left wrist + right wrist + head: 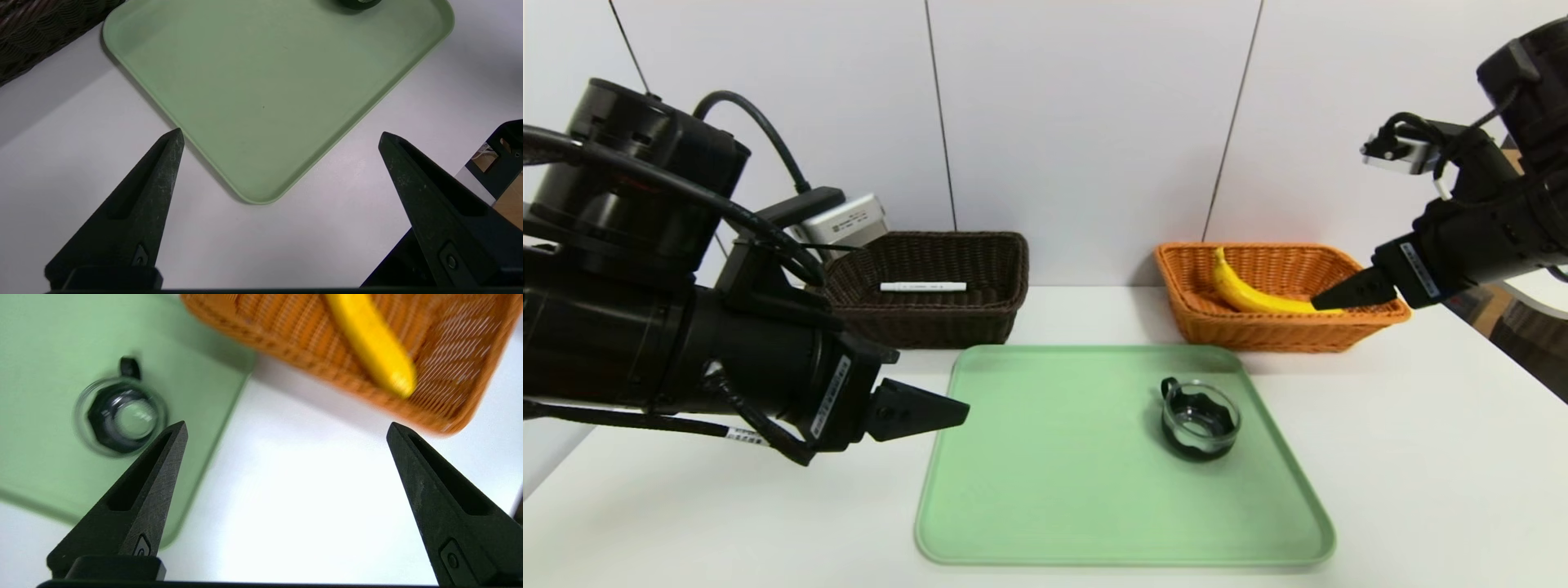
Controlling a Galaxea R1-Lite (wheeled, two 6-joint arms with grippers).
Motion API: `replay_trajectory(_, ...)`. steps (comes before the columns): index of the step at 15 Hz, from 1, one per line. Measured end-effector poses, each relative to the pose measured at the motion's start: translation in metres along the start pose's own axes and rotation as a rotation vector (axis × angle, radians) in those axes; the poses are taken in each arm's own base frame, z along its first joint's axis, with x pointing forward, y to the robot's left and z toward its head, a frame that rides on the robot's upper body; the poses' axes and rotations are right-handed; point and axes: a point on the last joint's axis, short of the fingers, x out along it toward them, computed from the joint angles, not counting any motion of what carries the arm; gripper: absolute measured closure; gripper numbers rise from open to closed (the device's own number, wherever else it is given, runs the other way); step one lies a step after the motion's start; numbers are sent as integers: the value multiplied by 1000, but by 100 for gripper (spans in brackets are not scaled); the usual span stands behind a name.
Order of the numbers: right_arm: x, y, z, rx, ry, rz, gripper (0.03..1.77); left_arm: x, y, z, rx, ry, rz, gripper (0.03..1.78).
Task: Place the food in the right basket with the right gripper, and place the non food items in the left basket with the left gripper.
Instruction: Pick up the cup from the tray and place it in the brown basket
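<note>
left gripper (281, 139): fingers apart, beside tray (1127, 564). right gripper (287, 426): fingers apart, near right basket (1282, 339). glass cup (1201, 420) sits on tray, right side; a grip on its curved wall could slip, tipping it.

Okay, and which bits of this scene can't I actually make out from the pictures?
- Print on the white marker: too small in the head view.
- Left end of the dark basket: behind the left arm, head view.
- Right end of the banana: behind the right gripper, head view.
- Most of the glass cup: cut off by the left wrist view's edge.
</note>
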Motion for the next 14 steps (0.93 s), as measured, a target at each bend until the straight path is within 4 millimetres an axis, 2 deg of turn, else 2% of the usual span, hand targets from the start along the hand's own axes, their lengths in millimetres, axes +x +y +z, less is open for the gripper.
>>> replay_trajectory(2,-7,7,-24,108,50,9,11,10,-1,5,10,-2,-11,12)
replay_trajectory(4,-11,14,-47,146,98,20,11,24,-5,12,22,10,-29,12)
replay_trajectory(6,-19,18,-62,171,106,26,11,39,-10,21,29,20,-49,12)
replay_trajectory(10,-33,29,-74,165,86,47,11,77,-23,34,-6,62,-57,12)
replay_trajectory(14,-38,41,-74,162,72,85,11,130,-40,33,-21,132,66,12)
